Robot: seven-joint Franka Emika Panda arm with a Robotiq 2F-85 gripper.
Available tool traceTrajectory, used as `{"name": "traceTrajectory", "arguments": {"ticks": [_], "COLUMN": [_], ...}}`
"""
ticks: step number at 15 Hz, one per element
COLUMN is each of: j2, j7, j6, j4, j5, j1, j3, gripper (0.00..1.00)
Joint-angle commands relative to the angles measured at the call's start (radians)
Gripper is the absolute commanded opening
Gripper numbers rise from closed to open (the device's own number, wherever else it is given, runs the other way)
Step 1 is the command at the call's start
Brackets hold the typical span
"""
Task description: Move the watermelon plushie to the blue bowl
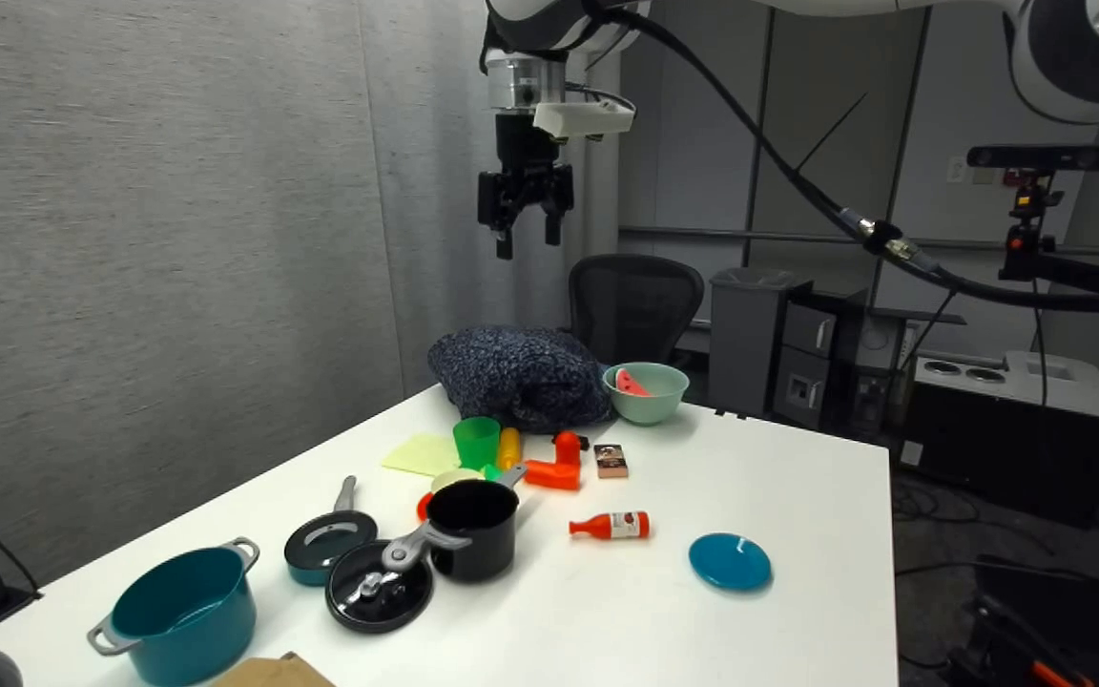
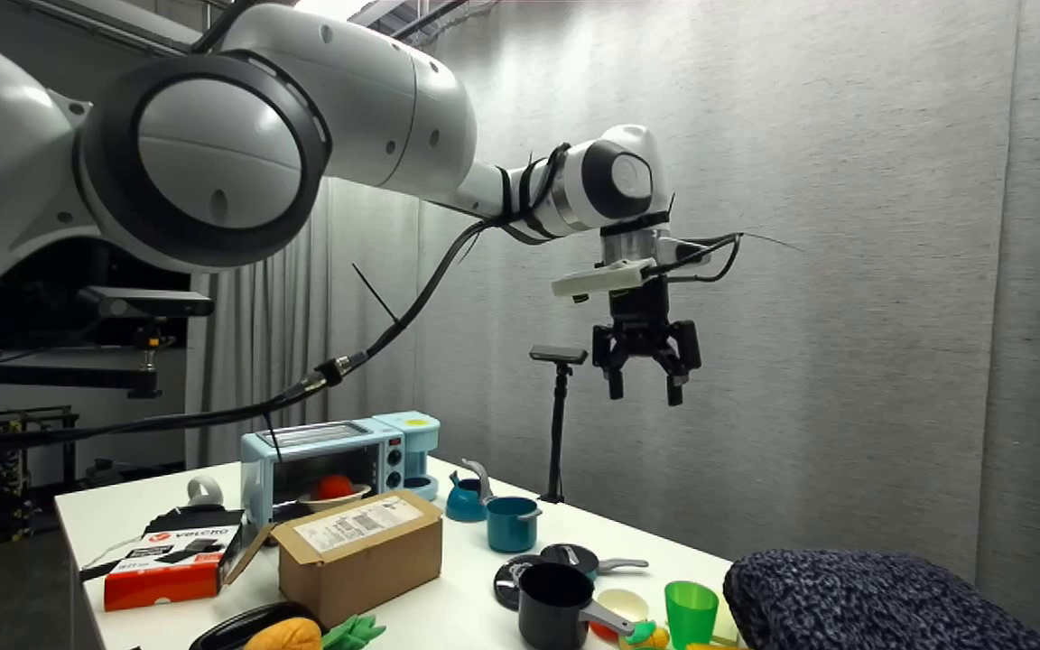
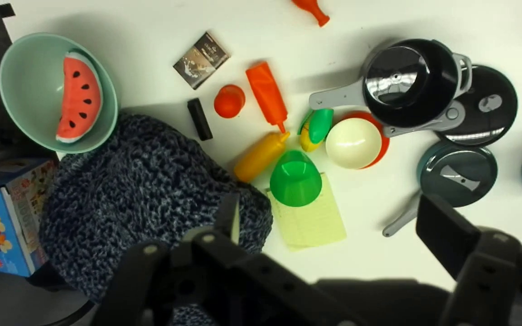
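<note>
The watermelon plushie (image 3: 81, 99), a red wedge with dark seeds and a pale green rind edge, lies inside the pale aqua blue bowl (image 3: 25, 95) in the wrist view, against the wall of the bowl. In an exterior view the bowl (image 1: 647, 408) stands at the far table corner with the plushie (image 1: 630, 383) showing over its rim. Bowl and plushie do not show in the remaining exterior view. My gripper (image 1: 528, 239) is open and empty, pointing down high above the table. It also shows in an exterior view (image 2: 645, 391) and in the wrist view (image 3: 333, 222).
A dark blue speckled mound (image 1: 521, 377) sits beside the bowl. A green cup (image 3: 296, 179), a black pot (image 3: 408, 83), a red bottle (image 1: 611, 526), a blue disc (image 1: 730, 561) and a teal pot (image 1: 182, 615) stand on the table. A cardboard box (image 2: 362, 560) and toaster oven (image 2: 326, 465) stand farther off.
</note>
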Motion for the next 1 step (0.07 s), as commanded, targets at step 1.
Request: {"name": "traceTrajectory", "arguments": {"ticks": [1], "j2": [-0.001], "j7": [-0.005], "j6": [-0.001], "j4": [-0.001], "j5": [0.0], "j1": [0.0], "j3": [0.001], "gripper": [1.0]}}
